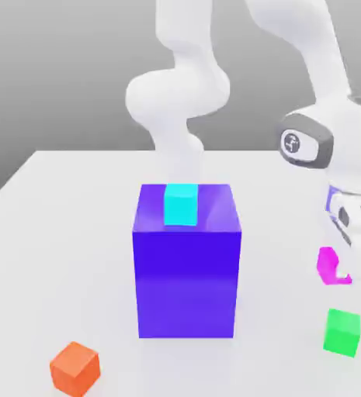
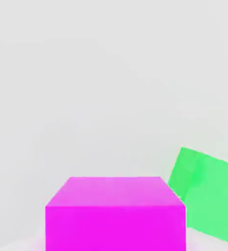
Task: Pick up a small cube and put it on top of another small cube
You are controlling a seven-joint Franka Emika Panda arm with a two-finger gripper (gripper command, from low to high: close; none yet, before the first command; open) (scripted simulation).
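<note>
The white robot arm (image 1: 323,101) is bent down at the exterior view's right, its hand low over the white tabletop (image 1: 67,233) and partly covering the small plain magenta-pink cube (image 1: 328,264). That cube sits on the table at the right edge of the exterior view, just beyond the small green cube (image 1: 342,332), which lies nearer the camera; in the hand view the two appear just beside each other, the magenta-pink one (image 2: 115,213) square to the camera and the green one (image 2: 209,196) turned at an angle. My reading: the hand is lowered here to take the pink cube, since it hangs directly over it. Finger state: cannot tell. The big blue-violet block (image 1: 186,264) stands mid-table, well apart from the hand, with a small cyan cube (image 1: 181,205) resting on its top face toward the near edge. A small orange cube (image 1: 75,368) lies alone on the table near the front, at the exterior view's left. No containers present; nothing is held inside anything, the only stacking being cyan on blue-violet. The green cube is the nearest small cube and a plausible stacking target, though that is a guess.
</note>
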